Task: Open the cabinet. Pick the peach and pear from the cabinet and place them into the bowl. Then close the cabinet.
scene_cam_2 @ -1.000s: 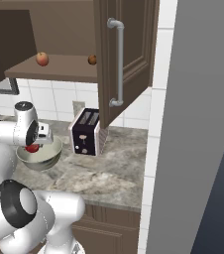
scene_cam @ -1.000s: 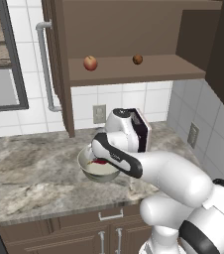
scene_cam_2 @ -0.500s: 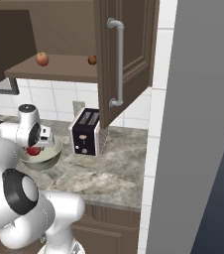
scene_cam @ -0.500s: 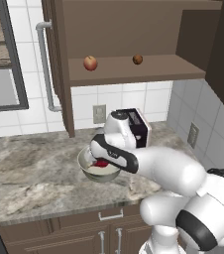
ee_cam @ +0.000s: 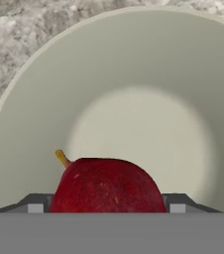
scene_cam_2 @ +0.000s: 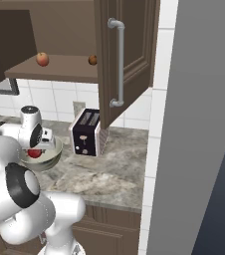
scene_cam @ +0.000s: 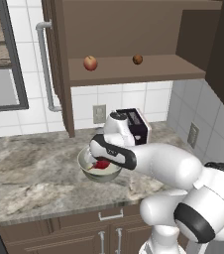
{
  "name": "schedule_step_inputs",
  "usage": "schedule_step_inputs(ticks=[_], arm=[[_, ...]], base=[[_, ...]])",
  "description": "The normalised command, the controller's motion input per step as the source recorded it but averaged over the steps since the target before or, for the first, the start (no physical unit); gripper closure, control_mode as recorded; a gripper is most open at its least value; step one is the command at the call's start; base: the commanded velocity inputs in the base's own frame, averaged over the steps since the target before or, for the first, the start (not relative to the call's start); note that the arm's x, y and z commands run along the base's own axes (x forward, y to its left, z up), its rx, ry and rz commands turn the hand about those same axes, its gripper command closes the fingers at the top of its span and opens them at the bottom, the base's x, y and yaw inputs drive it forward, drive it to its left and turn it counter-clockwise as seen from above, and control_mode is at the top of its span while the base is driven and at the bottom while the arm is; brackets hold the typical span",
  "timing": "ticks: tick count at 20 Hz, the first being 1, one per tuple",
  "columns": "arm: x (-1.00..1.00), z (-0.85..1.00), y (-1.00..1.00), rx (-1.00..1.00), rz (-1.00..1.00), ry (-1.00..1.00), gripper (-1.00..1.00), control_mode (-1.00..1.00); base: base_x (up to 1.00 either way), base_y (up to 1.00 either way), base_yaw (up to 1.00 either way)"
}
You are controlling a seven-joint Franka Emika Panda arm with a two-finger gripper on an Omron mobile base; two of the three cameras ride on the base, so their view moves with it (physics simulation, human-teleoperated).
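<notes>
The cabinet [scene_cam: 134, 30] hangs open above the counter, its right door [scene_cam_2: 127, 50] swung out with a long silver handle. On its shelf rests the peach [scene_cam: 90, 63] [scene_cam_2: 43, 59]. The pale grey-green bowl [scene_cam: 91, 174] [scene_cam_2: 52, 155] [ee_cam: 134, 74] stands on the marble counter in front of the toaster. My gripper [scene_cam: 100, 161] [scene_cam_2: 37, 149] [ee_cam: 109, 204] reaches down into the bowl. Its two fingertips press against the sides of the deep red pear [scene_cam: 102, 164] [scene_cam_2: 34, 153] [ee_cam: 109, 186], low inside the bowl with its stem pointing left in the hand view.
A small dark brown fruit [scene_cam: 137, 59] [scene_cam_2: 92, 60] lies on the shelf right of the peach. A black toaster [scene_cam: 134, 124] [scene_cam_2: 87, 132] stands behind the bowl. A tall grey panel [scene_cam_2: 199, 124] bounds the counter on the right; lower drawers [scene_cam: 109, 214] sit below.
The arm has shifted slightly over the bowl, its forearm a bit higher. The pear stays between the fingers inside the bowl. The peach and brown fruit have not moved.
</notes>
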Motion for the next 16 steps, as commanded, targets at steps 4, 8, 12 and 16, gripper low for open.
schedule_step_inputs(ticks=[4,8,12,16], arm=[[0.10,-0.06,0.00,0.00,0.00,0.00,1.00,-1.00],[0.16,-0.01,0.00,0.00,0.00,0.01,1.00,-1.00],[0.11,-0.04,0.00,-0.03,0.00,0.04,-1.00,-1.00],[0.03,0.00,0.00,-0.05,0.00,0.04,-1.00,-1.00]], base=[[0.00,0.00,0.00],[0.00,0.00,0.00],[0.00,0.00,0.00],[0.00,0.00,0.00]])
